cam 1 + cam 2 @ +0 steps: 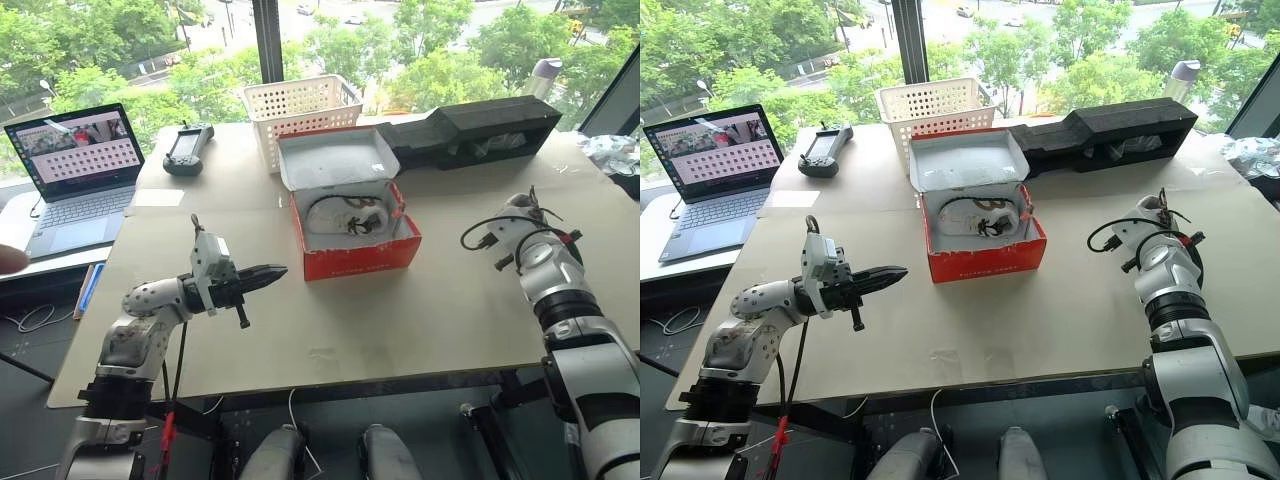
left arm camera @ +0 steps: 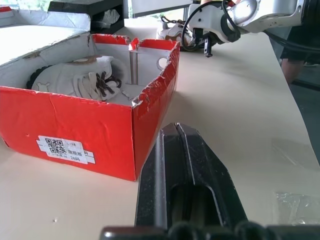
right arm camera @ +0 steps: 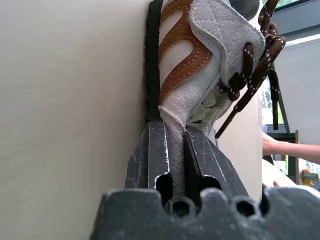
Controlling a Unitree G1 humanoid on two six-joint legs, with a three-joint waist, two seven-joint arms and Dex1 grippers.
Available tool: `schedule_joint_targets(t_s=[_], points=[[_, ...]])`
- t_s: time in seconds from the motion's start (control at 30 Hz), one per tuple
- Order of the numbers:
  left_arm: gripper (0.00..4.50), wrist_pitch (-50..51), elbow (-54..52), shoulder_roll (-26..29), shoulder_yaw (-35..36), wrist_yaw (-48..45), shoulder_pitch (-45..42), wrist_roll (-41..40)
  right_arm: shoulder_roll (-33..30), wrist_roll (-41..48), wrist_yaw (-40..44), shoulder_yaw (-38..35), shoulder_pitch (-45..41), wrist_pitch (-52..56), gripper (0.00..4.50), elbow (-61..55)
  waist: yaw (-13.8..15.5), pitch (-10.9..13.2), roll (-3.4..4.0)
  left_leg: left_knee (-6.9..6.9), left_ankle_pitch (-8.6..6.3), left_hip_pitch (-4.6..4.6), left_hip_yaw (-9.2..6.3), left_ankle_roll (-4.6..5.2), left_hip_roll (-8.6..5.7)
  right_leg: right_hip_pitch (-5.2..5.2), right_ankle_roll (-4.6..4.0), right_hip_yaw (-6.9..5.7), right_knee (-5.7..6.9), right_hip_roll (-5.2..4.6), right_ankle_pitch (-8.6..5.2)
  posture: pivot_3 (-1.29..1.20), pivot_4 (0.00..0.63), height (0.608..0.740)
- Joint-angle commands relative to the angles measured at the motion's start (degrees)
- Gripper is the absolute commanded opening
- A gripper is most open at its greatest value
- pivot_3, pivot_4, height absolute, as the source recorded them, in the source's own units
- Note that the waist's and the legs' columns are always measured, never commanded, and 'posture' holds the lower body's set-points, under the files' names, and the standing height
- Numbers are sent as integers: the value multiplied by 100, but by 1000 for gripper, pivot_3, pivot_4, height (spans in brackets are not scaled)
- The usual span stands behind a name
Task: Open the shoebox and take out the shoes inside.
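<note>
Red shoebox [image 1: 355, 250] open at mid-table, lid [image 1: 335, 158] tipped back, one white shoe [image 2: 80, 80] lying inside. Left gripper [image 1: 272, 272] pinched shut, empty, hovering beside the box. Right gripper [image 3: 172, 137] clamped on the edge of the other shoe [image 3: 200, 55], sole against the table [image 1: 420, 310], well right of the box.

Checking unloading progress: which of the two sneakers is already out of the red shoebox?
The white suede sneaker with tan trim, pinched in the right gripper against the table; the other white sneaker lies inside the red cardboard shoebox.
</note>
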Motion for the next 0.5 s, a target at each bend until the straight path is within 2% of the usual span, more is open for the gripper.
schedule_joint_targets(t_s=[0.03, 0.17, 0.33, 0.5], points=[[0, 24, -221, 30, 100, 47, -33, -76, 215, 630, 494, -464, -12, 266, 2154, 71, -26, -12, -20, 1, -2, 2, 0, -1, 0, 3, 1, 1, 0, 0, 0, 0, 150, 738], [0, 31, -217, 30, 85, 47, -51, -76, 262, 959, 735, -779, -40, 473, 3526, -157, -83, -22, -36, 1, -12, 15, 0, -12, 8, 16, 0, 3, -2, 8, 0, 0, 150, 738], [0, 42, -192, 27, 58, 36, -112, -68, 26, 1048, 769, -935, -26, 798, 3526, -678, -151, -21, -35, -7, -15, 50, 0, -11, 12, 48, 36, 8, -4, 1, -27, 0, 150, 738], [0, 68, -184, 40, 57, 25, -129, -56, -293, 1604, 1296, -1348, -391, 1966, 3526, -3089, -137, 1, 9, -9, -18, 29, 0, -7, 2, 23, 48, 11, 0, -20, -34, 0, 150, 738]])
